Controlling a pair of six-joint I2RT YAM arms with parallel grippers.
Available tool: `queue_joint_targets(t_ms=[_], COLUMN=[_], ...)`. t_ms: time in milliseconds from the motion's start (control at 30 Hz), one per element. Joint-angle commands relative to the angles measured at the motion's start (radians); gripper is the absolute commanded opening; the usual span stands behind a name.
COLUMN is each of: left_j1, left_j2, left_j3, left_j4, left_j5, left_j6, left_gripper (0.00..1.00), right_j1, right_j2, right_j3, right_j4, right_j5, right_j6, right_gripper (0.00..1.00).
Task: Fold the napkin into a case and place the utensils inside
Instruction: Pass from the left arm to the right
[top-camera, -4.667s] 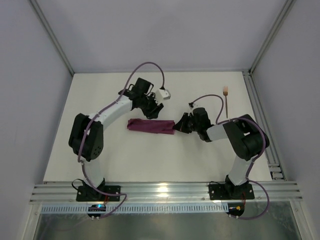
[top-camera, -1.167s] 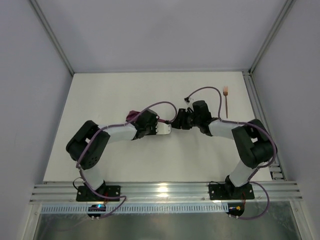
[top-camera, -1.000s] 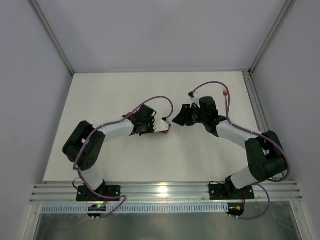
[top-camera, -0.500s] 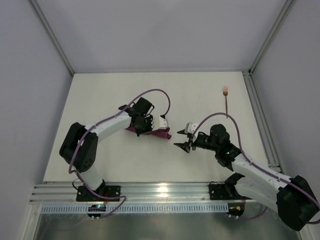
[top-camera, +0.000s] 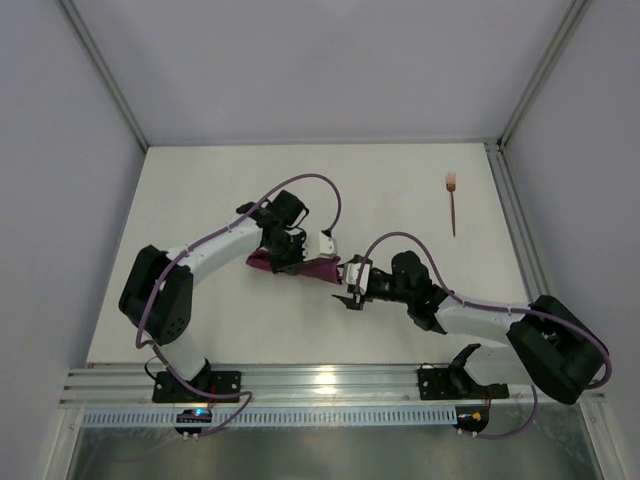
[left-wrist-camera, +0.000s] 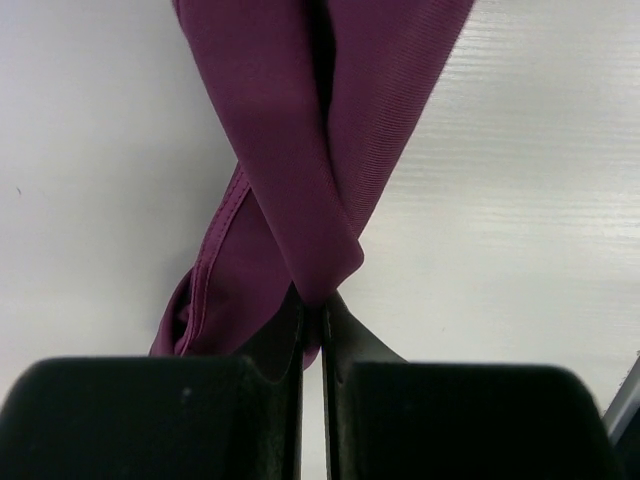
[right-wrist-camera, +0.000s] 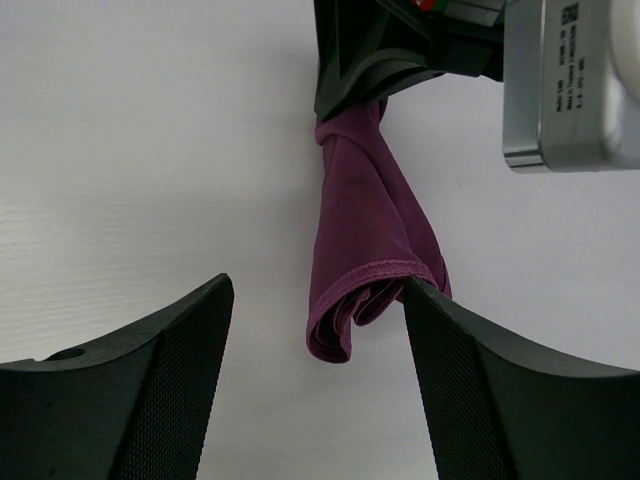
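Observation:
The maroon napkin (top-camera: 322, 268) lies as a twisted, rolled-up strip in the middle of the table. My left gripper (top-camera: 289, 260) is shut on it, and in the left wrist view the cloth (left-wrist-camera: 300, 150) is pinched between the closed jaws (left-wrist-camera: 312, 305). My right gripper (top-camera: 346, 285) is open just off the strip's right end. The rolled end (right-wrist-camera: 365, 260) lies ahead of the wide-apart right gripper (right-wrist-camera: 318, 290), close to the right-hand finger. One copper utensil (top-camera: 453, 207) lies far back right, away from both grippers.
The left gripper body (right-wrist-camera: 400, 50) and its silver camera box (right-wrist-camera: 570, 80) sit directly beyond the cloth from the right gripper. An aluminium rail (top-camera: 520, 220) runs along the table's right edge. Bare white table (top-camera: 200, 180) surrounds the napkin.
The right arm rose a little and its gripper opened wide, now facing the napkin's right end. The left gripper closed on the cloth.

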Motion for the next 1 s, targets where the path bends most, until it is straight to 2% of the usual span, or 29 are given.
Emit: queue_joint_targets(t_ms=[0, 200, 400, 467, 633, 967], left_j1=[0.0, 0.0, -0.002, -0.002, -0.002, -0.002], left_j2=[0.001, 0.003, 0.012, 0.015, 0.02, 0.021], left_j3=[0.013, 0.01, 0.011, 0.013, 0.014, 0.01], left_j4=[-0.038, -0.041, -0.04, -0.041, -0.043, -0.057], left_j5=[0.033, 0.04, 0.037, 0.037, 0.037, 0.045], left_j6=[0.009, 0.011, 0.011, 0.009, 0.006, 0.011], left_gripper=[0.0, 0.0, 0.0, 0.0, 0.0, 0.0], right_j1=[0.009, 0.009, 0.009, 0.011, 0.009, 0.017], right_j2=[0.054, 0.048, -0.01, 0.014, 0.146, 0.269], right_j3=[0.03, 0.03, 0.019, 0.039, 0.059, 0.073], right_j4=[0.229, 0.269, 0.191, 0.157, 0.229, 0.312], right_j5=[0.046, 0.08, 0.056, 0.028, 0.016, 0.019], right_j6=[-0.002, 0.004, -0.016, -0.021, 0.01, 0.062], right_gripper=[0.73, 0.74, 0.74, 0.74, 0.74, 0.71])
